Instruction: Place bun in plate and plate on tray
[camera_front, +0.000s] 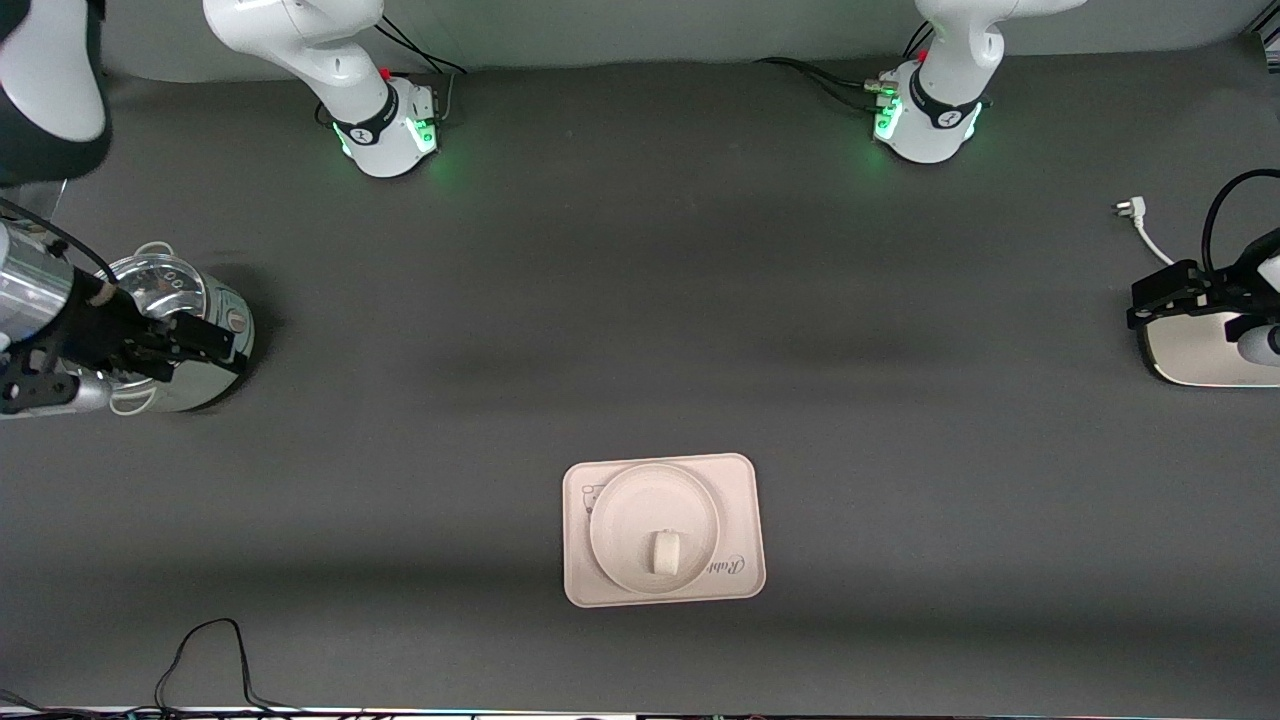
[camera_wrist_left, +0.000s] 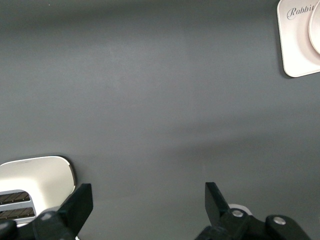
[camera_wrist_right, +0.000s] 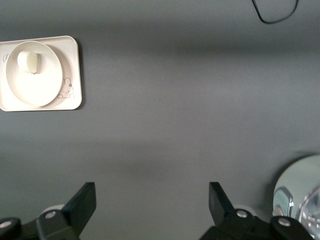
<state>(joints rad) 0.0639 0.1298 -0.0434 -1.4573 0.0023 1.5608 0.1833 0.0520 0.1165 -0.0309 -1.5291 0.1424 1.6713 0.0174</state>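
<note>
The cream tray (camera_front: 742, 487) lies on the dark table near the front camera. The round plate (camera_front: 622, 508) rests on it, and the small off-white bun (camera_front: 665, 551) lies in the plate. The right wrist view shows the tray (camera_wrist_right: 74, 75), the plate (camera_wrist_right: 30, 87) and the bun (camera_wrist_right: 28, 61). The left wrist view shows a tray corner (camera_wrist_left: 295, 47) and the plate's edge (camera_wrist_left: 316, 30). My left gripper (camera_front: 1140, 305) is open and empty over the toaster at the left arm's end, its jaws wide apart (camera_wrist_left: 149, 192). My right gripper (camera_front: 215, 347) is open and empty over the white pot (camera_wrist_right: 152, 192).
A white toaster (camera_front: 1200, 355) stands at the left arm's end and shows in the left wrist view (camera_wrist_left: 35, 175). A white pot with a glass lid (camera_front: 185, 295) stands at the right arm's end. A white plug (camera_front: 1130, 210) and a black cable (camera_front: 210, 645) lie on the table.
</note>
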